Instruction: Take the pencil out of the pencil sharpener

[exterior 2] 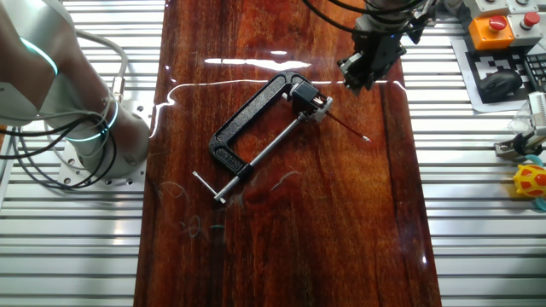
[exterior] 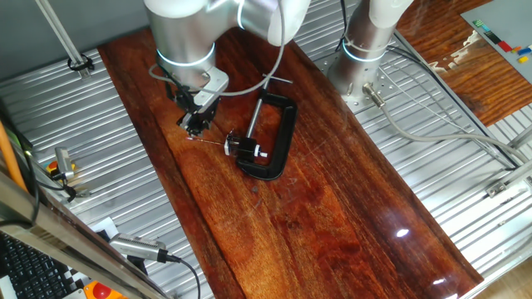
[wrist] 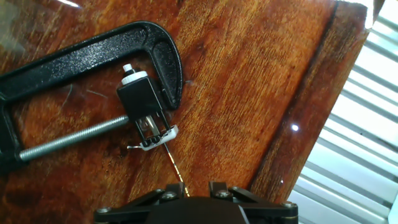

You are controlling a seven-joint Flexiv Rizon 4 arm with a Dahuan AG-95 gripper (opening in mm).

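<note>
Pencil (exterior 2: 347, 125) and pencil sharpener (exterior 2: 312, 101) sit together at the jaw end of a black C-clamp (exterior 2: 256, 115) lying flat on the dark wooden board (exterior 2: 341, 239). The sharpener is a small black block pinched between the clamp's curved jaw and its silver screw rod (exterior 2: 269, 143). The pencil's one end is seated in the sharpener, and the thin dark shaft runs out across the board away from the clamp, free tip pointing toward the gripper (exterior: 194, 124).

The move ahead turns on that axis. In the hand view the pencil (wrist: 174, 167) leads from the sharpener (wrist: 144, 106) straight down toward the gripper housing at the bottom edge, so a pull would likely go along the shaft, directly away from the sharpener. From one fixed view the gripper hangs just beside the free end, near but seemingly not touching it.

How far apart the fingers stand I cannot tell: they are cut off in the hand view and too small and dark in both fixed views. The pencil's free tip is hidden under the housing in the hand view. Its seating depth inside the sharpener cannot be made out.
</note>
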